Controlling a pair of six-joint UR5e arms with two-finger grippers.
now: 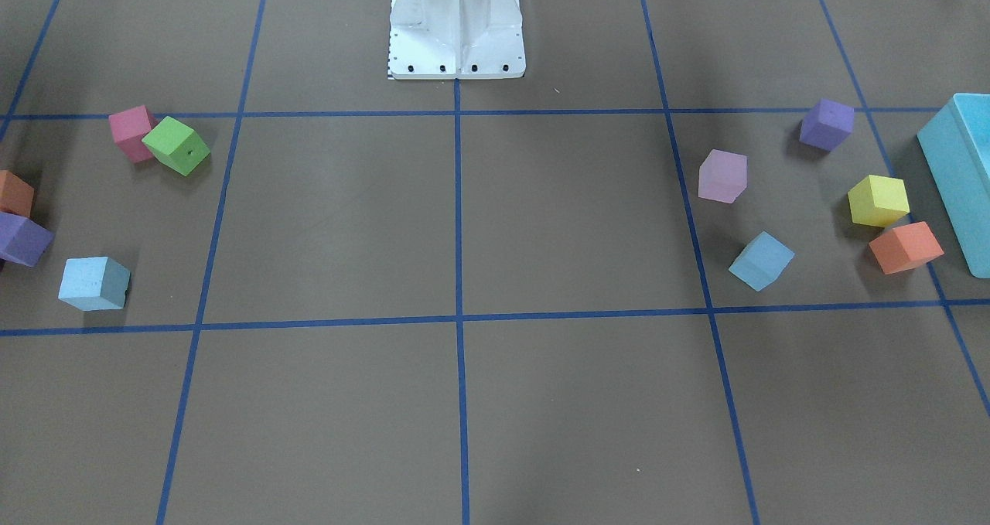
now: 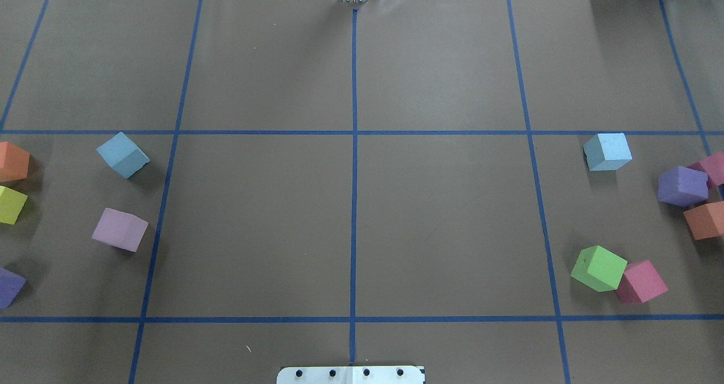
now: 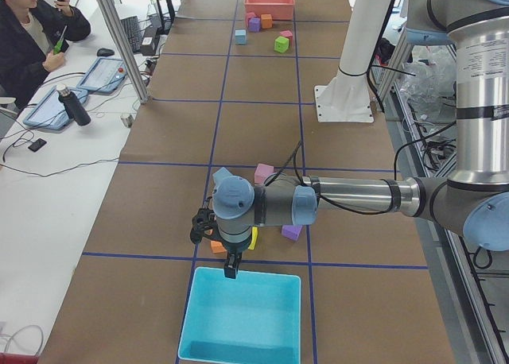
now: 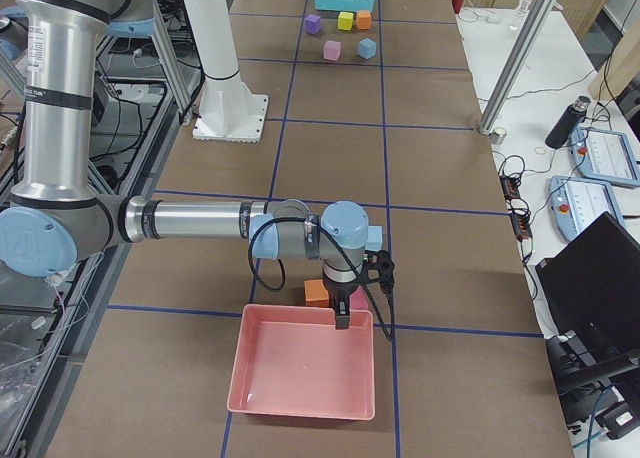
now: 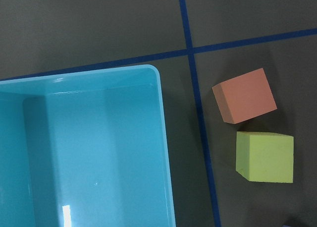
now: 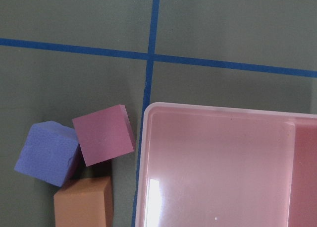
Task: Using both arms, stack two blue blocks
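Left fingers [image 3: 231, 269] at the teal box [image 3: 238, 320] — blue block [image 3: 222, 176] well apart.

**Table Layout: Overhead Reference, 12 O'Clock Directed Away from the Base**

The base plate [image 2: 350, 374] is located at 6 o'clock on the table [image 2: 362, 61]. The left task cube [image 2: 123, 154] is positioned at 9 o'clock and the right task cube [image 2: 607, 151] at 3 o'clock, well apart. A lone cube [image 2: 120, 229] is found at 6 o'clock of the left task cube. A touching pair [image 2: 598, 268] is found at 6 o'clock of the right task cube, and a cluster of three [image 2: 682, 185] at its 4 o'clock. The left tray [image 3: 242, 316] is set at the table's 9 o'clock end, the right tray [image 4: 303, 374] at its 3 o'clock end.
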